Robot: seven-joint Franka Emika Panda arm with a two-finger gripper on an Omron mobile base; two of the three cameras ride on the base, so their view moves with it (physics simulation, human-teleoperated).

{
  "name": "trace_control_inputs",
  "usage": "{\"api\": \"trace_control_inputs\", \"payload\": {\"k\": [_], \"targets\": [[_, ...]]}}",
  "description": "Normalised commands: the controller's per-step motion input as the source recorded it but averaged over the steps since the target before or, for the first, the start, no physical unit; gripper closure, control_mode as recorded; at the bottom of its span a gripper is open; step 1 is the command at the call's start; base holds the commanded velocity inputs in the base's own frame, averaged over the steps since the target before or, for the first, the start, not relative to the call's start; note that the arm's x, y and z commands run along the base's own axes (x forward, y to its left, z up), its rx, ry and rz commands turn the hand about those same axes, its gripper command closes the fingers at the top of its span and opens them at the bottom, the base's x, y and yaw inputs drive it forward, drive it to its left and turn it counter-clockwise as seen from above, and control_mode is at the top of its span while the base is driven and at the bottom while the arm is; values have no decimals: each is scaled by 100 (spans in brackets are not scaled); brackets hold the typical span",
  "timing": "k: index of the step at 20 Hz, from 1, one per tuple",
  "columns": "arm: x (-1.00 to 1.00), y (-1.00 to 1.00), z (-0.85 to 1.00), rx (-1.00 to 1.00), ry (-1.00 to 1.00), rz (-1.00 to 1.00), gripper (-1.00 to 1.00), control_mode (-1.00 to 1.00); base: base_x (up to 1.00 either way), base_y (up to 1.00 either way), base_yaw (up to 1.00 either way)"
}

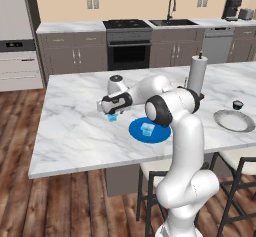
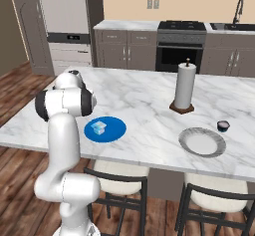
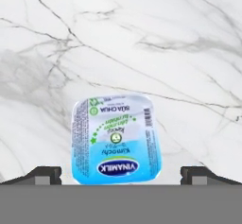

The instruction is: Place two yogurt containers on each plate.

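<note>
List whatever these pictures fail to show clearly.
- Yogurt cup under the gripper, hand view: its near edge is hidden by the gripper.
- Dark cup beside the grey plate: too small to read any label.
- Fourth cup: its whereabouts cannot be told.

- gripper (image 1: pixel 111 112) low over marble island counter (image 1: pixel 75 126), just left of blue plate (image 1: pixel 137 130), jaws spread
- pale blue yogurt cup (image 1: pixel 112 116) under gripper, on counter beside blue plate
- second pale cup (image 1: pixel 148 128) on blue plate
- grey plate (image 1: pixel 233 120) far right of blue plate, dark cup (image 1: pixel 237 104) just behind it
- paper towel roll (image 1: pixel 197 75) behind-right of blue plate
</note>
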Motion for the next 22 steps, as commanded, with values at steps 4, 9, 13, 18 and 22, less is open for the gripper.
{"api": "trace_control_inputs", "payload": {"k": [4, 9, 13, 18, 22], "targets": [[1, 5, -6, 0, 0, 0, -100, -100, 0, 0, 0], [9, 1, -8, 0, 0, 0, -100, -100, 0, 0, 0], [12, 0, -8, 0, 0, 0, -100, -100, 0, 0, 0], [10, 0, -8, 0, 0, 0, -100, -100, 0, 0, 0], [5, 0, -5, 0, 0, 0, -100, -100, 0, 0, 0]]}}
